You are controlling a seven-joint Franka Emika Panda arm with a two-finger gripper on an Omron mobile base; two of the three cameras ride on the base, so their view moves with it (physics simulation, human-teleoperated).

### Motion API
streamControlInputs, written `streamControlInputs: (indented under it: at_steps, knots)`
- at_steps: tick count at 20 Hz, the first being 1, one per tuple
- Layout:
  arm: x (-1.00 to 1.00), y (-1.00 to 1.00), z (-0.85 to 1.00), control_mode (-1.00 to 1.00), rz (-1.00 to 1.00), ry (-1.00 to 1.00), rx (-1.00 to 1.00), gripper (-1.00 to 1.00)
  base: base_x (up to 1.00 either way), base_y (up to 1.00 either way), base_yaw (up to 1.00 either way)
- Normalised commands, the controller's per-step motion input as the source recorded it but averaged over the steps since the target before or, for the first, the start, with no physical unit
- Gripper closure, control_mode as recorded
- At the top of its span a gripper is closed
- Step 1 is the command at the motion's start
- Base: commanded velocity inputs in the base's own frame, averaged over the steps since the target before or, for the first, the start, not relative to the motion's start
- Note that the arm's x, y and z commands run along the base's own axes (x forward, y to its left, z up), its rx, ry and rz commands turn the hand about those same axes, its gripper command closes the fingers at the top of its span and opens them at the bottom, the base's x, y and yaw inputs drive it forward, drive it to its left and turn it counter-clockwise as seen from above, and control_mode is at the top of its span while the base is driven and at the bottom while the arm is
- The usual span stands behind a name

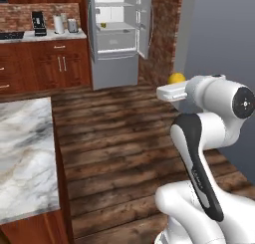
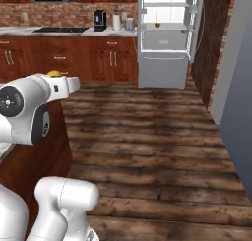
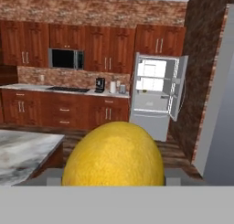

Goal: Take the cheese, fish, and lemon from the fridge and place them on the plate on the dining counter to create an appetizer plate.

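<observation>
Lemon [image 3: 114, 155] sits between the fingers of my tool [image 1: 175, 86], jaws spread fairly wide around the round yellow fruit, carried up in the air over the wooden floor [image 1: 114, 138], well away from the open fridge [image 1: 118, 34] at the far wall. The marble dining surface [image 1: 22, 158] lies to my left; I see no plate on the part in view. My worry is the carry: a smooth round fruit held by two narrow fingers could roll out if the arm swings sharply toward the surface, and setting it down on a shallow plate may let it roll off.
</observation>
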Motion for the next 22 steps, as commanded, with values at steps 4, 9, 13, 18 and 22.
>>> streamControlInputs:
  at_steps: [4,9,13,18,22]
  knots:
    - [0.00,0.00,0.00,1.00,0.00,0.00,0.00,1.00,-1.00,0.42,0.00]
    - [0.00,0.00,0.00,1.00,0.00,0.00,0.00,1.00,-1.00,0.50,0.00]
    - [0.00,0.00,0.00,1.00,0.00,0.00,0.00,1.00,-1.00,0.72,0.00]
    - [0.00,0.00,0.00,1.00,0.00,0.00,0.00,1.00,-0.98,1.00,0.00]
    - [0.00,0.00,0.00,1.00,0.00,0.00,0.00,1.00,-0.68,1.00,0.00]
